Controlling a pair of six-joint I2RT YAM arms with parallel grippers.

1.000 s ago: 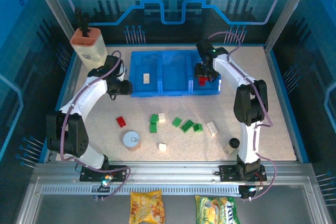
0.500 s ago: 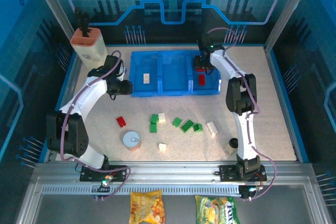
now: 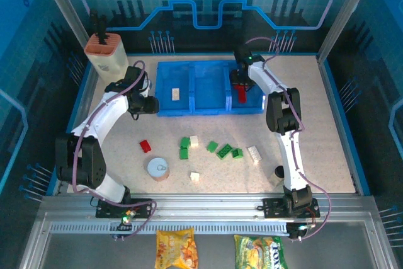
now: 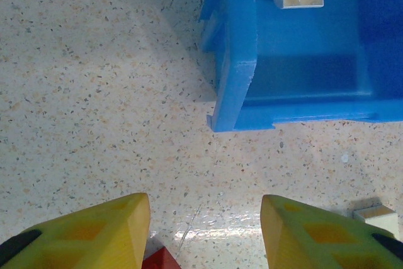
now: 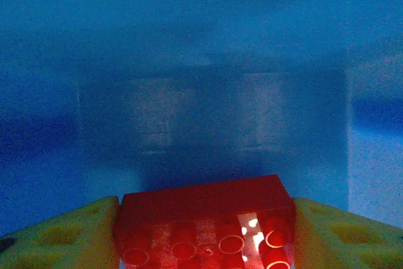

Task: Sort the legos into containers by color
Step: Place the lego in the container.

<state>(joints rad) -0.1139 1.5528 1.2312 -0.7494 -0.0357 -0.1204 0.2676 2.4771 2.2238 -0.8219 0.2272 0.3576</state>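
**Right gripper [image 3: 240, 89] clamped on a red lego [image 5: 204, 209]; left gripper [image 4: 204, 215] empty**

The right arm [image 3: 261, 80] is stretched far forward from its base. Its lower link leans far forward, its forearm is extended, and its wrist is bent so the tool points down. In the wrist view its two yellow fingers [image 5: 69, 234] press against opposite sides of the lego, which fills the gap between them.

The left arm [image 3: 94, 121] bows outward to its own left, with the forearm angled forward and the wrist turned inward. Its jaws are parted, and the yellow fingers [image 4: 94, 231] stand well apart with nothing gripped between them.
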